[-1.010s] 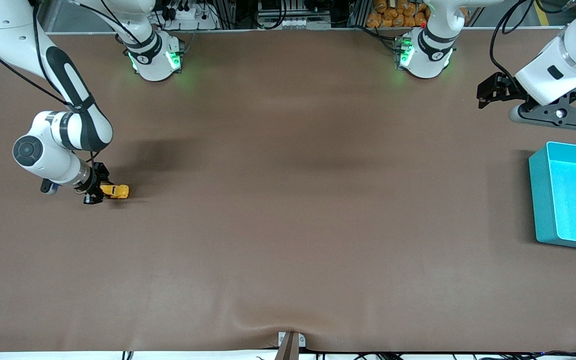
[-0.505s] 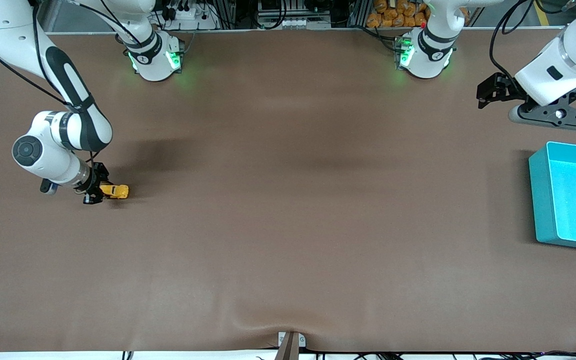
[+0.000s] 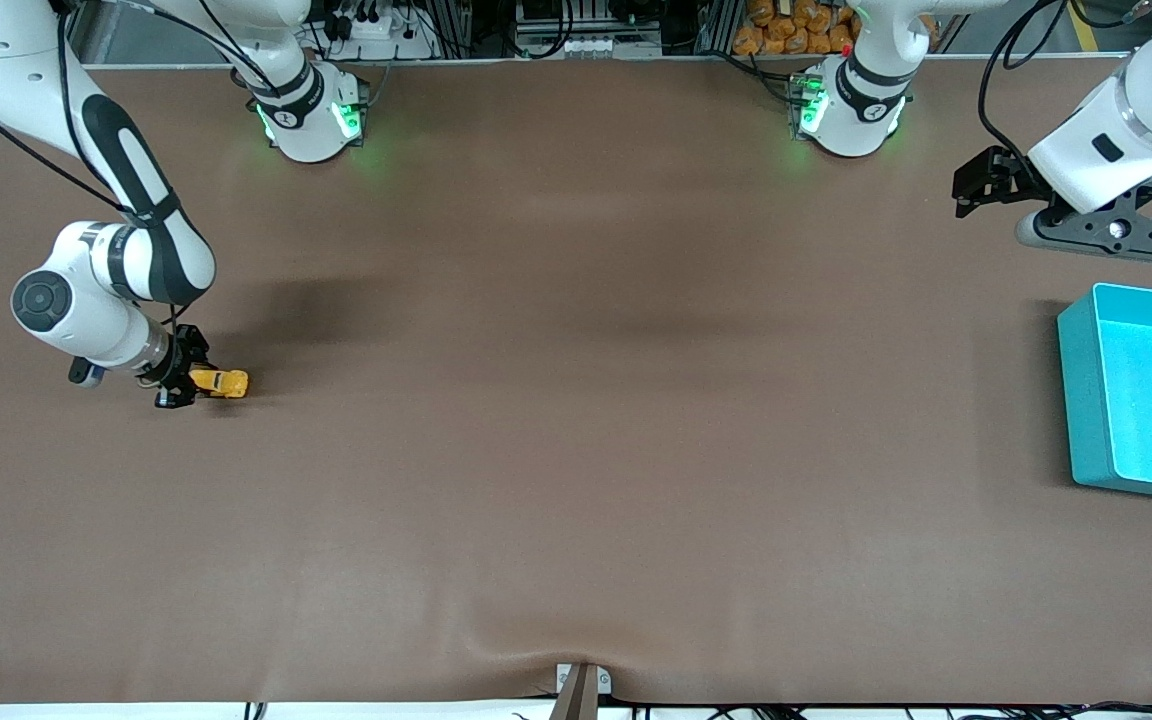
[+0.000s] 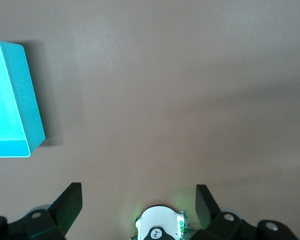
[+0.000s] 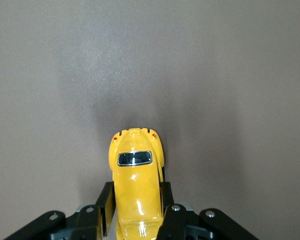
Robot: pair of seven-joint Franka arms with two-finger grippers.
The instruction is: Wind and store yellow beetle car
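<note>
right tool (image 3: pixel 181 385) pinching the yellow beetle car (image 3: pixel 219 382) by its sides, low on the surface (image 3: pixel 576 400), car poking out past the fingertips. left tool (image 3: pixel 981 185) waits, spread.

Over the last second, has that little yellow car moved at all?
Yes. The car, clamped in the right gripper, slid slightly toward the right arm's end of the table, away from the bin.
</note>
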